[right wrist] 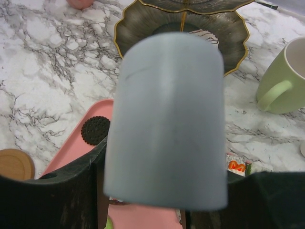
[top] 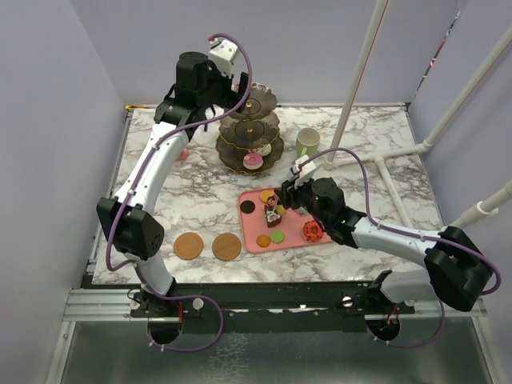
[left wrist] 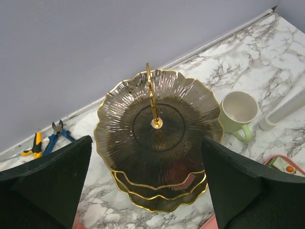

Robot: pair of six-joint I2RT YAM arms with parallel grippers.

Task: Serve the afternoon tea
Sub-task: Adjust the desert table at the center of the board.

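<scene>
two coasters (top: 190, 246), one green mug (top: 307, 142), one stand (top: 250, 132); left claw (left wrist: 147, 141) spread, right claw (top: 278, 202): cannot tell

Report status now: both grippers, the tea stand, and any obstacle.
Left gripper open, above three-tier stand. Right gripper over pink tray at brown pastry, grip unclear. Green mug beside stand, apart.

Arms (top: 156, 164): silver links, blk joints, purple cables (top: 189, 350).

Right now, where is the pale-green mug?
In the overhead view the pale-green mug stands toward the back of the table, just right of the three-tier stand and behind the pink tray.
</scene>
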